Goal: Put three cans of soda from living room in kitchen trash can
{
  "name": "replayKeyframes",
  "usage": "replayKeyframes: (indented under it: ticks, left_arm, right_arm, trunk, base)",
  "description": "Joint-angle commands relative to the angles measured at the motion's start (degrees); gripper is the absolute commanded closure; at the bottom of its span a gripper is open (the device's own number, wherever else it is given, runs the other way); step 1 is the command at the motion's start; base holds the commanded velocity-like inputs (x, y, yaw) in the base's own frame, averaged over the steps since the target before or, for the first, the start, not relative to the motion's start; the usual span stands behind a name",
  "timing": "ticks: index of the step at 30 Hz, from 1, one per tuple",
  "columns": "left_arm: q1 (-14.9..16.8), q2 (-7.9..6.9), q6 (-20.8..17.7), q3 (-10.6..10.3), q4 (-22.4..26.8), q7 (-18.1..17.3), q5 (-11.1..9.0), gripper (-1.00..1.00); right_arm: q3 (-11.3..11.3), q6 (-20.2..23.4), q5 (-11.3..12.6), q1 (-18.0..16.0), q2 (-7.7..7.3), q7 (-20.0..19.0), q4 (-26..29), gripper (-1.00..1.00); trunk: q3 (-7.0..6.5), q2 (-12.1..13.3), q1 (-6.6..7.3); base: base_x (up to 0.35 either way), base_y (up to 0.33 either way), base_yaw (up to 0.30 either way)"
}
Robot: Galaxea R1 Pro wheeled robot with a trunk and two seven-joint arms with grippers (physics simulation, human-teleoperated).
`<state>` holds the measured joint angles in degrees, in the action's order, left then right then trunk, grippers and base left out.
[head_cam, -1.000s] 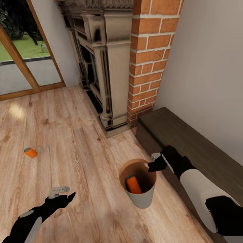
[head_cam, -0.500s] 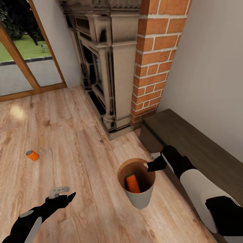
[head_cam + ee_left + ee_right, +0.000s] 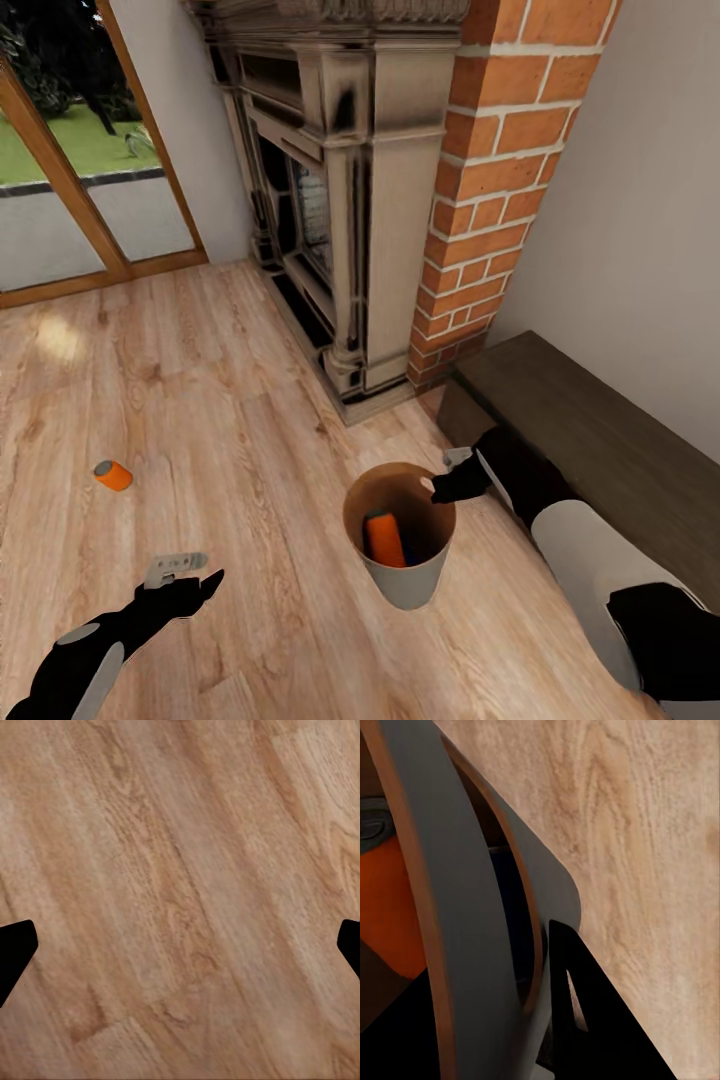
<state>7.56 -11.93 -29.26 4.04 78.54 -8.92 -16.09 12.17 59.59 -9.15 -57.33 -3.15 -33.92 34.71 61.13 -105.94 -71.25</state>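
Observation:
The tash can (image 3: 405, 588), grey outside and tan inside, hangs at my right gripper (image 3: 447, 482), which is shut on its rim. An orange can of soda (image 3: 380, 537) stands inside it. In the right wrist view the bin's wall (image 3: 465, 945) runs past my black finger (image 3: 592, 1035), with the orange can (image 3: 390, 907) and a dark blue can (image 3: 514, 907) inside. Another orange can (image 3: 113, 474) lies on the plank floor at the left. My left gripper (image 3: 185, 578) is open and empty low over the floor (image 3: 180, 949).
An ornate fireplace (image 3: 340, 200) and a red brick column (image 3: 500, 190) stand straight ahead. A dark wooden bench (image 3: 590, 430) runs along the right wall beside the bin. Glass doors with wood frames (image 3: 70, 180) are at the far left.
The whole view has shifted, so the fireplace and bench now sit further right. The bin has stayed at my right gripper. My left arm holds the same pose.

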Motion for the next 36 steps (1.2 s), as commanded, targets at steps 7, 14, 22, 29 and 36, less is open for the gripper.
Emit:
replayKeyframes:
  ticks: [7, 14, 22, 29, 36]
  left_arm:
    - [0.0, -0.02, 0.1, 0.0, 0.0, -0.6, 0.2, -1.00]
    - [0.0, 0.00, 0.1, 0.0, -0.1, -0.7, 0.3, -1.00]
    - [0.0, 0.00, 0.1, 0.0, -0.1, -0.7, 0.4, -1.00]
    - [0.0, 0.04, 1.2, 0.0, -0.1, -0.6, 0.6, -1.00]
    - [0.0, 0.06, 1.7, 0.0, -0.1, -0.6, 0.6, -1.00]
  right_arm:
    - [-0.2, 0.4, 1.5, 0.1, 0.08, -3.6, 2.3, 1.00]
    - [-0.2, 0.4, 1.5, 0.1, 0.15, -4.9, 4.1, 1.00]
    - [-0.3, -2.9, 1.5, 1.9, 0.18, -4.9, 4.5, 1.00]
    - [-0.5, -8.9, 1.5, 5.6, -0.18, -5.1, 4.5, 1.00]
    - [-3.1, -11.8, 1.6, 8.1, -0.28, -5.2, 4.4, 1.00]
  trunk:
    - [-0.01, 0.0, 0.00]
    - [-0.01, 0.0, 0.00]
    - [-0.01, 0.0, 0.00]
    - [-0.01, 0.0, 0.00]
    - [-0.01, 0.0, 0.00]
  base:
    - [0.156, 0.283, 0.000]
    - [0.156, 0.284, 0.000]
    - [0.156, 0.286, 0.000]
    - [0.156, 0.286, 0.000]
    - [0.156, 0.286, 0.000]
